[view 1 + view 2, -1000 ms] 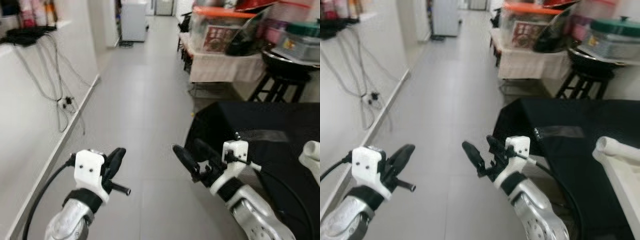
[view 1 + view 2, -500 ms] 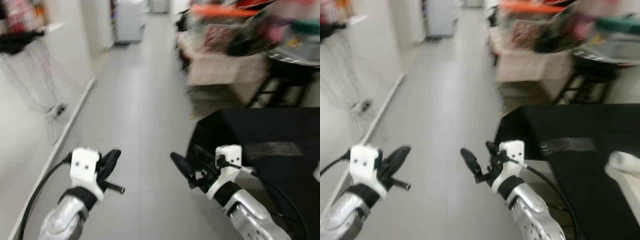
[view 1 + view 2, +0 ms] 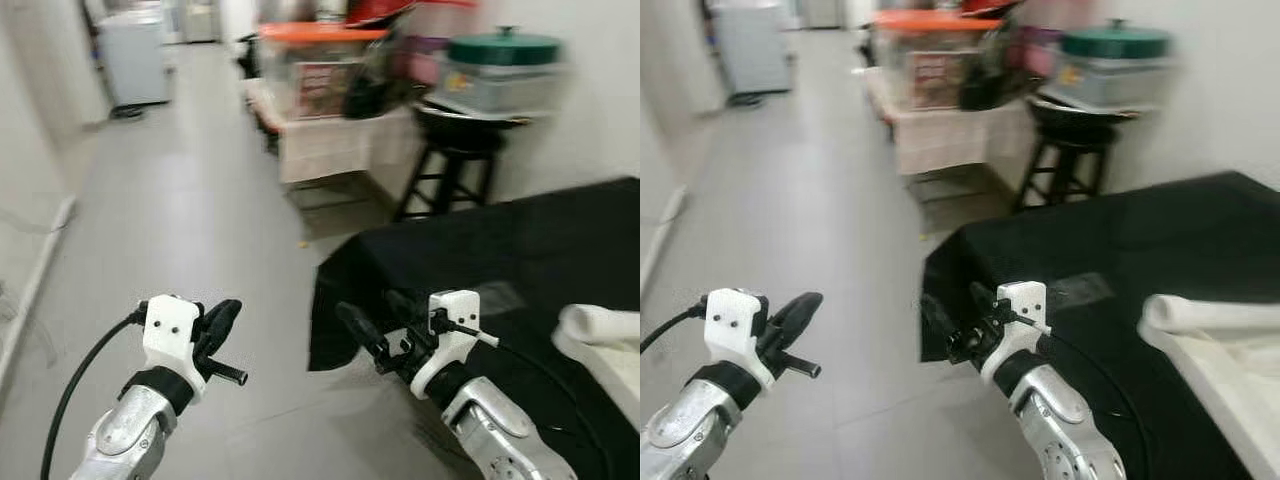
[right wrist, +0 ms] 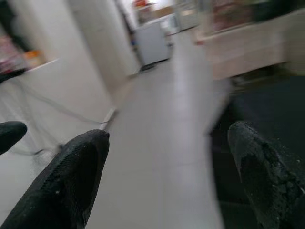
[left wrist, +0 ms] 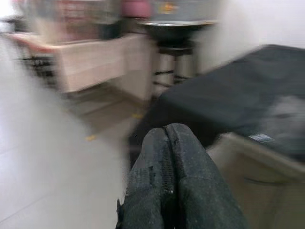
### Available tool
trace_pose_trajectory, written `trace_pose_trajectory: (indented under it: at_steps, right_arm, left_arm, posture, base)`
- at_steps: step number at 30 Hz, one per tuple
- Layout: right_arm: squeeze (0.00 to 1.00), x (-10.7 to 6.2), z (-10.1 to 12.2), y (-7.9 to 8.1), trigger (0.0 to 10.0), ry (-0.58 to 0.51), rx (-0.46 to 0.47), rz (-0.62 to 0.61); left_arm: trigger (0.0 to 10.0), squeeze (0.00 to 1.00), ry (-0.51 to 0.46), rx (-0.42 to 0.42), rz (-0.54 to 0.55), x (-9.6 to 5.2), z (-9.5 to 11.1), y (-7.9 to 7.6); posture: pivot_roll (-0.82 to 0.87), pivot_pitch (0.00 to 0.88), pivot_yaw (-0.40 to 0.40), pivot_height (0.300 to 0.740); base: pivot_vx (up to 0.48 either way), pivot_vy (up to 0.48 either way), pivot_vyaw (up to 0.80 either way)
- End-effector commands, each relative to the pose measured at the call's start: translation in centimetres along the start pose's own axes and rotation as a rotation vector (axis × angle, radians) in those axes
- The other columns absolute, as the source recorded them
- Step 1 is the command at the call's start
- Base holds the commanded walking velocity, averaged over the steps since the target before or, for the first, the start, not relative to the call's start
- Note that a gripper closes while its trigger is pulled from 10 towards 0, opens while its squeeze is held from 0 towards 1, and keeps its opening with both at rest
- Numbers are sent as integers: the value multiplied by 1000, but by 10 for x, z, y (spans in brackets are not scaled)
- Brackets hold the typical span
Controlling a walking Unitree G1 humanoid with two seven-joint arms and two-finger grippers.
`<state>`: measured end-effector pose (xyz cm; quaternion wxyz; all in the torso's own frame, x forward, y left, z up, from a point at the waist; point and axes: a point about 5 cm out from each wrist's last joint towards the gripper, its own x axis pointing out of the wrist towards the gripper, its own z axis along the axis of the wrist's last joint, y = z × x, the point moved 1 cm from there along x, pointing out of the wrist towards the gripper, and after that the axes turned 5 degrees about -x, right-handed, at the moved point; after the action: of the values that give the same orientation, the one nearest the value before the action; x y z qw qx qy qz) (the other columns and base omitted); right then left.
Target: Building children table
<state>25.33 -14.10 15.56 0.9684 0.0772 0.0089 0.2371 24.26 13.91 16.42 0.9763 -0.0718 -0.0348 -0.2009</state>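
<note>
The left gripper (image 3: 222, 325) is held with its rough black fingers pressed together; the right gripper (image 3: 380, 320) is spread wide. To its right, a smooth white table part (image 3: 600, 335) is laid on matte black cloth (image 3: 480, 245).

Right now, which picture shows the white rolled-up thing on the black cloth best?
The right eye view: the white roll lies on the black cloth, at the end of a white panel. The left eye view catches a shorter stretch of it at the picture's edge.
</note>
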Motion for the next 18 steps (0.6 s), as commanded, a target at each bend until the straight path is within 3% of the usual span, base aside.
trace_pose_trajectory:
  at_steps: [1,11,18]
  right_arm:
    - [0,2,0,1,10000,-3,-1,3]
    - [0,5,1,1,10000,-4,7,13]
    - [0,7,1,2,10000,-7,12,14]
  left_arm:
    - [10000,0,8,1,7,-3,-1,3]
    - [10000,0,10,-9,-5,-3,-1,4]
    - [10000,0,14,-21,-1,-4,-1,8]
  posture:
    - [-98,36,-17,740]
    - [-93,46,-25,740]
    - [-87,49,-20,740]
  base:
    - [274,0,-800]
    - [261,0,-800]
    - [0,0,-800]
